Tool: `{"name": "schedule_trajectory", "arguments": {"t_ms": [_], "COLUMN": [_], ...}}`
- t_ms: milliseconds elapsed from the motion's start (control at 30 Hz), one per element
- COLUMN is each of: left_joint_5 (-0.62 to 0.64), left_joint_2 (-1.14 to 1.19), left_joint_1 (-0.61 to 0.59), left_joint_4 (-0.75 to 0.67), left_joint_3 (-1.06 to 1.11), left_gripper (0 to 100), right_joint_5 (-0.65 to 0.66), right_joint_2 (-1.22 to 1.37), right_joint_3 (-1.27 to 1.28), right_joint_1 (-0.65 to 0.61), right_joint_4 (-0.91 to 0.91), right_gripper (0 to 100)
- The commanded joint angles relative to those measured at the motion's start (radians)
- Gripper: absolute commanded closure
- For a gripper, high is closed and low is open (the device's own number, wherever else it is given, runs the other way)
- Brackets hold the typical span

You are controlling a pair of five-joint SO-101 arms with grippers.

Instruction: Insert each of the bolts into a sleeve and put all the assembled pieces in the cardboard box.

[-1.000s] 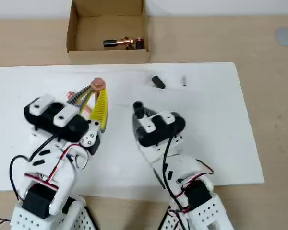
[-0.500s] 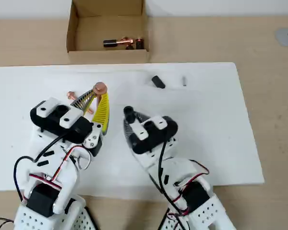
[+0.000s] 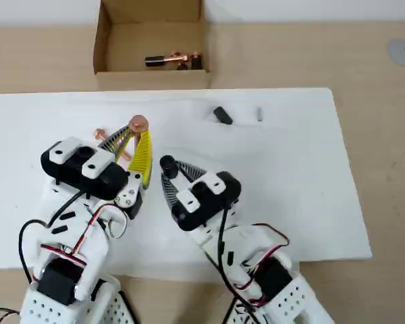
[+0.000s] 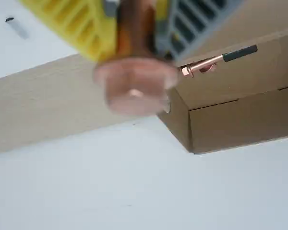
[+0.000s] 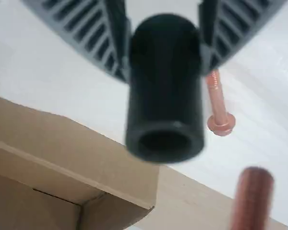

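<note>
Right claw (image 3: 170, 169) slid sleeve (image 3: 167, 163) left, leaving narrow gap to bolt (image 3: 138, 123).

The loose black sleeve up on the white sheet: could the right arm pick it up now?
Probably not yet: the right gripper is shut on another black sleeve, so it has no free grip. The white sheet between it and the loose sleeve looks bare.
</note>
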Motion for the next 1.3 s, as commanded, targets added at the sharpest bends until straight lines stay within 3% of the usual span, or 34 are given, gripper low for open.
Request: {"name": "schedule_trajectory", "arguments": {"t_ms": [0,233,433,900,1267], "left_joint_5": [0.061,0.157,0.216,0.414,0.446], "left_joint_2": [-0.016,-0.019,-0.111,-0.133,-0.134], "left_joint_1": [-0.011,-0.025,-0.055,-0.055,-0.055], "left_joint_4": [0.034,0.143,0.048,0.046,0.052], "left_joint_3": [-0.031,-0.081,-0.072,-0.072,-0.043], "left_gripper": [99,99,99,99,99], "right_joint_5": [0.009,0.009,0.009,0.003,0.003], "right_joint_2": [-0.113,-0.111,-0.110,-0.111,-0.117], "right_joint_3": [0.001,0.001,0.001,0.001,0.001], "right_joint_1": [-0.024,-0.024,-0.067,-0.159,-0.157], "right_joint_4": [-0.025,-0.023,0.012,0.025,0.025], "right_gripper": [98.8,98.8,98.8,98.8,98.8]}}
